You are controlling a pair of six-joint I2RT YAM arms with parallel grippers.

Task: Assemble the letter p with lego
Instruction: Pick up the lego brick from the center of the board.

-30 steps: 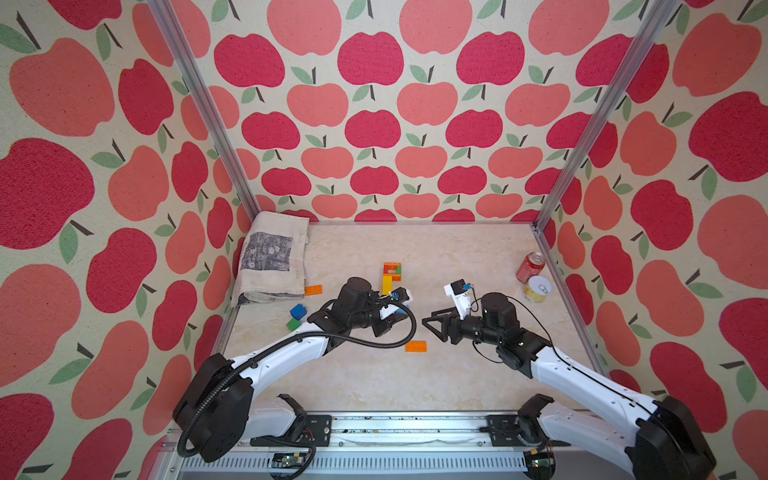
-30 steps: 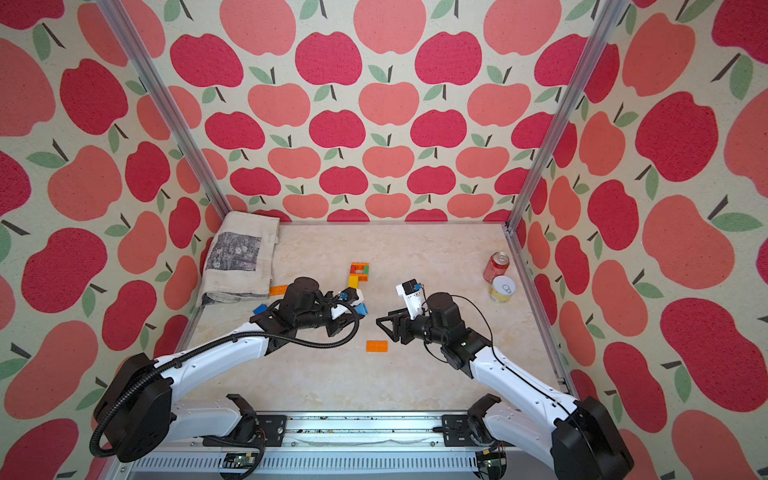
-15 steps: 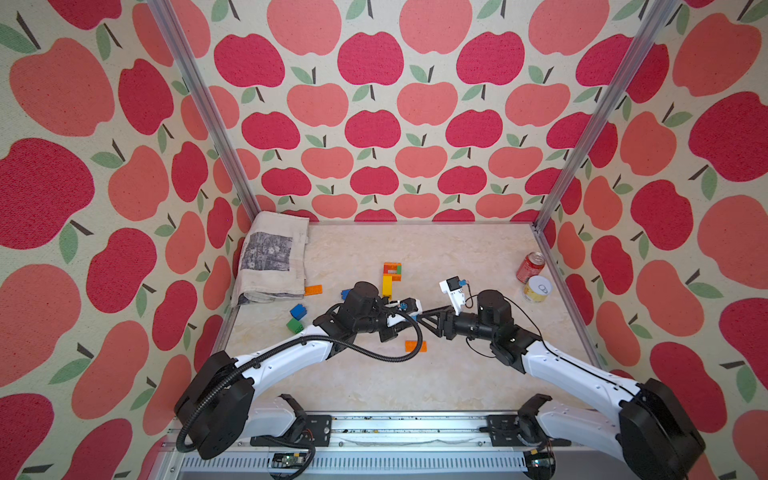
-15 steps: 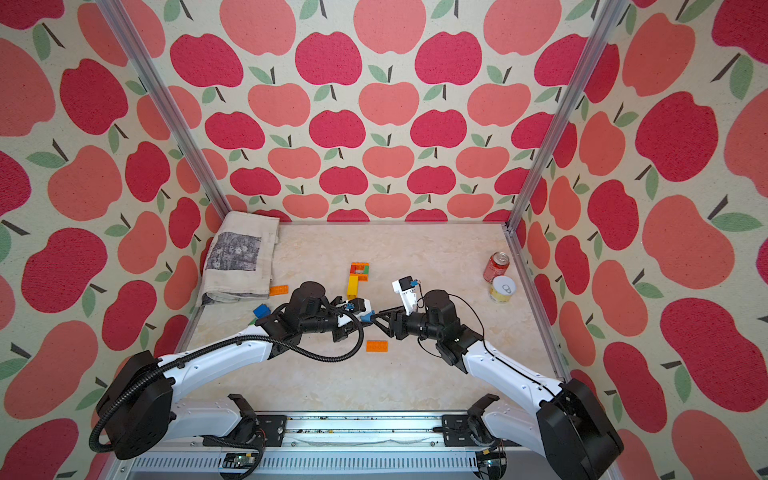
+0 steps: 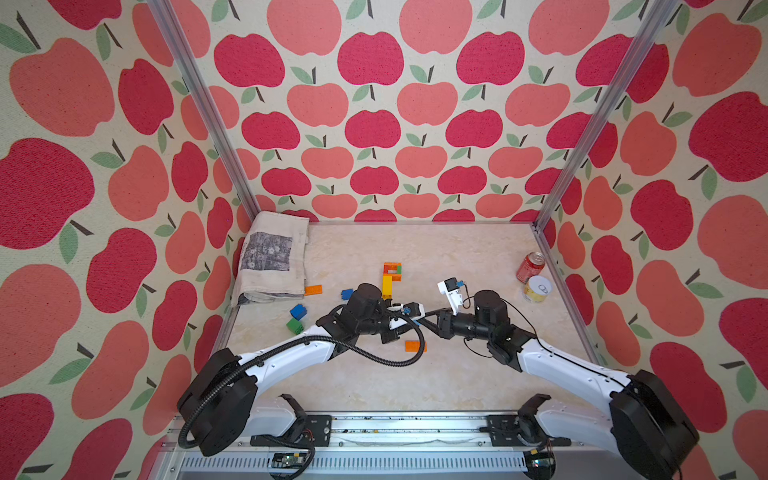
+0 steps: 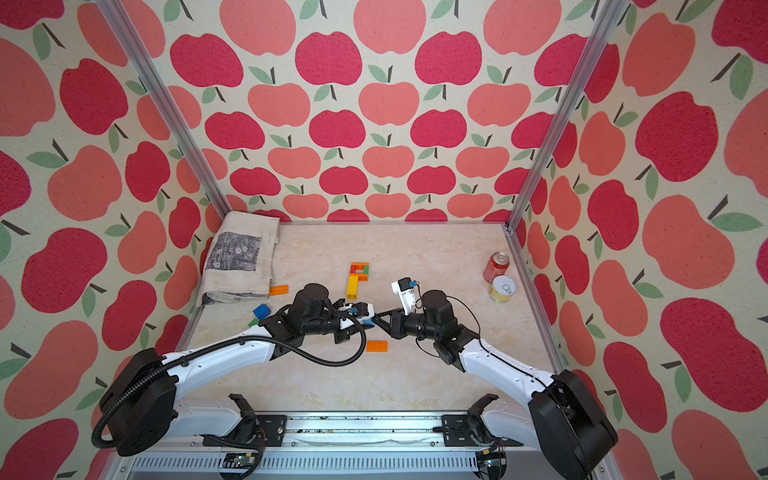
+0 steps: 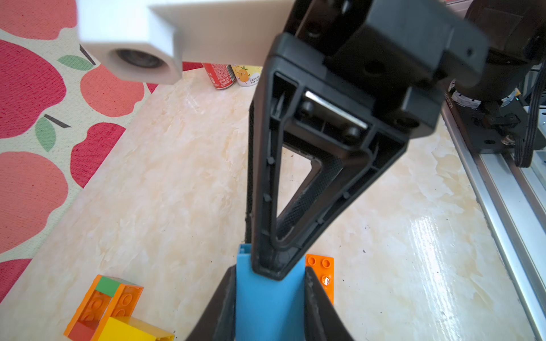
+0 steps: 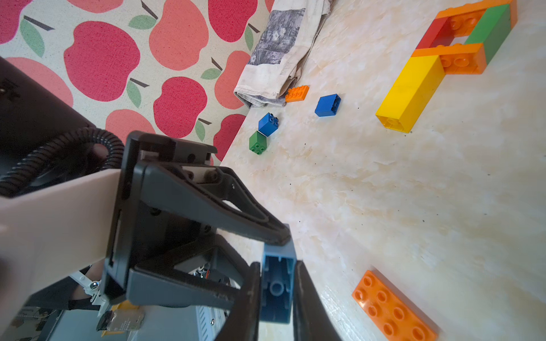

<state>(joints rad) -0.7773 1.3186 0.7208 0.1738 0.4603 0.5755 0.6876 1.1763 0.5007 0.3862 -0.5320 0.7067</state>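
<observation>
As they meet, the left pincer (image 7: 270, 277) and right pincer (image 8: 276, 265) sit clamped tight on one light blue brick (image 7: 270, 310) — a flat orange brick (image 8: 393, 310) lies near

White arms (image 5: 291, 361), black joints (image 5: 486, 303), probably plastic

Glossy plastic lego (image 8: 409, 91), shiny tabletop (image 8: 413, 206)

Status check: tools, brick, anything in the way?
Left tool shut on light blue brick. Right tool shut on its other end, off the table. Part-built P lies beyond; orange plate near, untouched.
</observation>
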